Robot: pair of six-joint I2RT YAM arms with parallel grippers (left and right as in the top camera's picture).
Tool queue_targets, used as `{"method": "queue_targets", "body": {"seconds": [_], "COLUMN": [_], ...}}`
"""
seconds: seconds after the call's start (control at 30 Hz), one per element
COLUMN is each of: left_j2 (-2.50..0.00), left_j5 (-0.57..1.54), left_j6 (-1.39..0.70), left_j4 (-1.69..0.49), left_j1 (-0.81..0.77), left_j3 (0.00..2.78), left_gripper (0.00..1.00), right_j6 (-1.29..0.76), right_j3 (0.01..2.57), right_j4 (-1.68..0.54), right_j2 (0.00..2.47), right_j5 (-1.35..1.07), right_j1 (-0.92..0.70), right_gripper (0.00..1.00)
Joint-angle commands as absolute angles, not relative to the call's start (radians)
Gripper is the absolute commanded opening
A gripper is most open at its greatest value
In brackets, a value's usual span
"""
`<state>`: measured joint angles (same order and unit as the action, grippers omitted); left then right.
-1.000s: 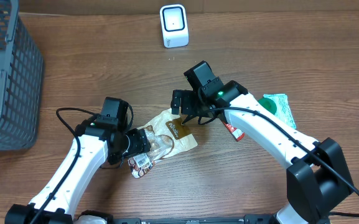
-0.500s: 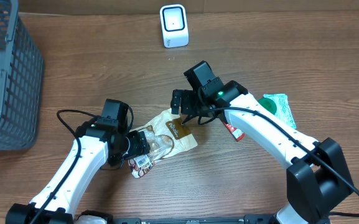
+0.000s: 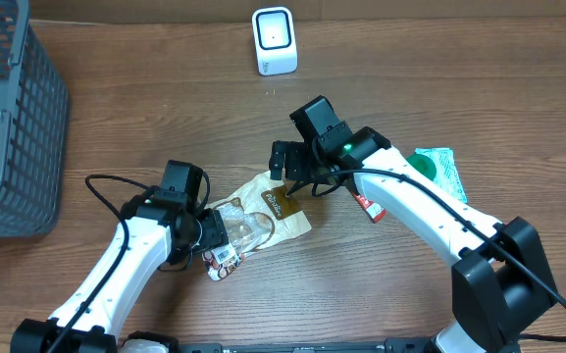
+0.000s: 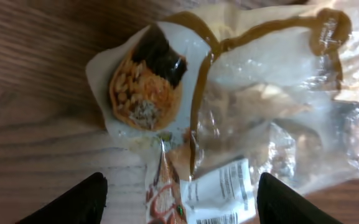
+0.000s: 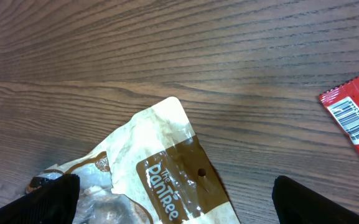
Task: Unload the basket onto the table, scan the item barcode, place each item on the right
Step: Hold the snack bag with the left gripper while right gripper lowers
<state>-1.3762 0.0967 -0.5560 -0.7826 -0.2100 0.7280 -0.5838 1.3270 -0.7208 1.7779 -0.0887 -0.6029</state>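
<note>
Both elbows out; L tool (image 3: 220, 228), R tool (image 3: 285, 175) over bag (image 3: 259, 220).

Table (image 3: 459, 88): brown wood-grain top. Lying on it:
- Basket (image 3: 8, 127), dark grey mesh, at the far left, cut off by the frame edge.
- Scanner (image 3: 274, 40), white, upright, back centre, well apart from the rest.
- Snack bag (image 3: 263, 218), cream and clear film with brown trim, flat at centre. A white barcode label (image 3: 224, 261) is at its near-left end.
- Red packet (image 3: 368, 206), near the bag's right, not touching it.
- Green packet (image 3: 437, 169), farther right, partly hidden.
</note>
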Motion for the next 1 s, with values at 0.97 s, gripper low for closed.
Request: {"method": "queue_targets", "body": {"seconds": [0.97], "left_j2": [-1.505], "left_j5": [0.131], "left_j6": [-0.553], "left_j4": [-0.6], "left_j1": [-0.217], "left_j3": [0.687], "left_gripper": [0.6], "right_j6": [-0.588], "right_j3": [1.248], "right_j4": [-0.693], "right_j2": [1.789], "right_j5": [-0.186], "right_j1": [-0.619], "right_gripper": [1.0]}}
